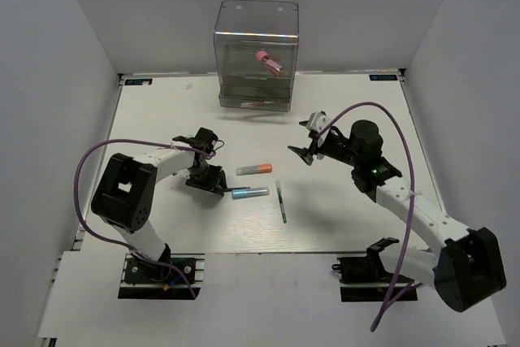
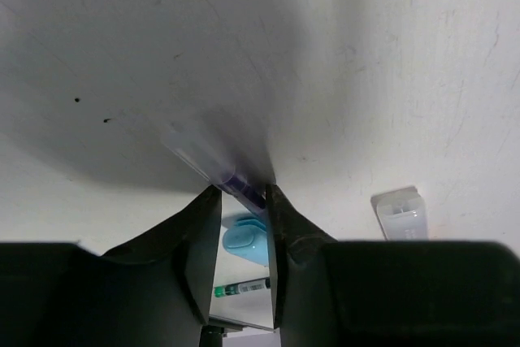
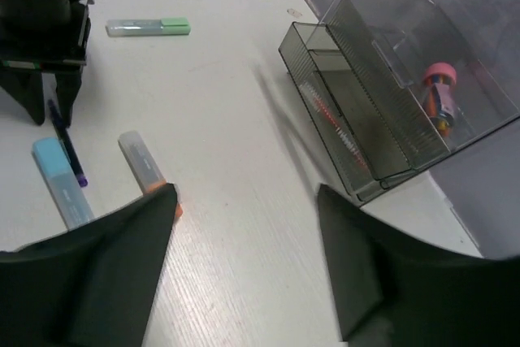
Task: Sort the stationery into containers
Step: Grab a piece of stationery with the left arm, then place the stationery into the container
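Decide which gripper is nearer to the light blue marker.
Left. The left gripper stands right beside the light blue marker, astride a thin dark pen lying alongside it. The right gripper hovers open much farther off, toward the drawer box.

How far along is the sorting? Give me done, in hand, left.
Done: the pink-red tube and the thin red pen lie in the drawer box. In hand: the left tool straddles the thin dark pen, not yet lifted; the right tool is open and empty. Left: the orange-and-grey marker, light blue marker, dark green pen and a light green marker.
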